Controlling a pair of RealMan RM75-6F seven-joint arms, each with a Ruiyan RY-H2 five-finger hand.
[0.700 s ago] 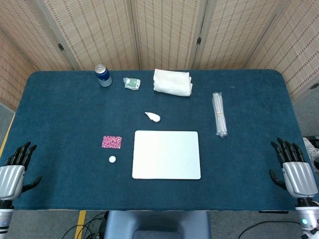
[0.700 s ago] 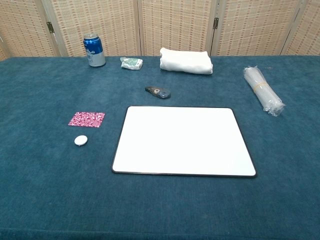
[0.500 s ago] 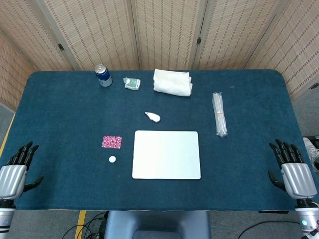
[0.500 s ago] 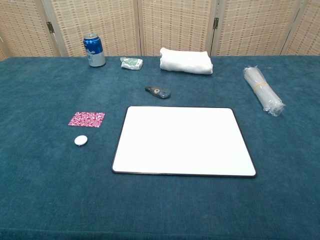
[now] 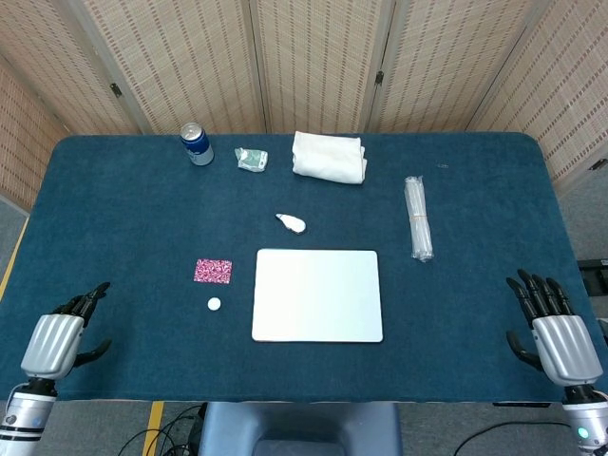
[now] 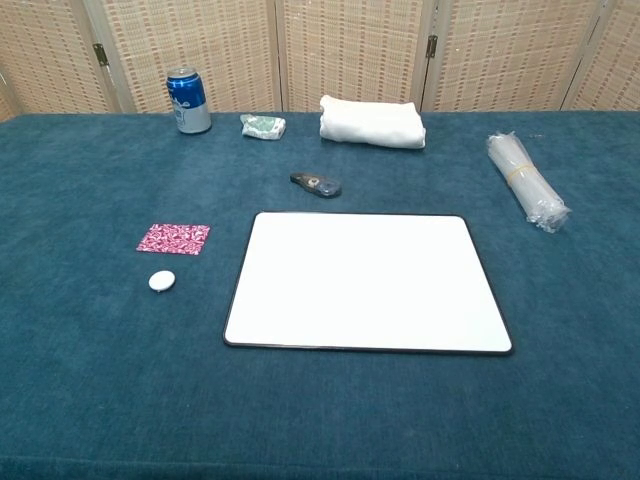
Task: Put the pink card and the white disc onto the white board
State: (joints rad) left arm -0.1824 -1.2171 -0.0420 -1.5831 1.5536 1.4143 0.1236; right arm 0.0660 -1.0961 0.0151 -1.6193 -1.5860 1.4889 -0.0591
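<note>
The pink patterned card [image 5: 213, 271] [image 6: 174, 238] lies flat on the blue table, left of the white board [image 5: 317, 294] [image 6: 366, 281]. Just in front of the card sits the small white disc [image 5: 215, 304] [image 6: 162, 281]. The board has nothing on it. My left hand [image 5: 59, 337] hovers at the near left corner of the table, fingers apart and holding nothing. At the near right corner my right hand [image 5: 549, 325] is also spread with nothing in it. Both hands are far from the card and disc, and neither shows in the chest view.
Along the far edge stand a blue can [image 5: 197, 143], a small green-white packet [image 5: 252, 160] and a folded white towel [image 5: 329, 157]. A small grey-white object [image 5: 292, 223] lies just behind the board. A clear wrapped roll [image 5: 418, 218] lies to the right.
My left hand has moved right and inward over the table's near left corner. My right hand has barely moved. The card, disc and board have not moved.
</note>
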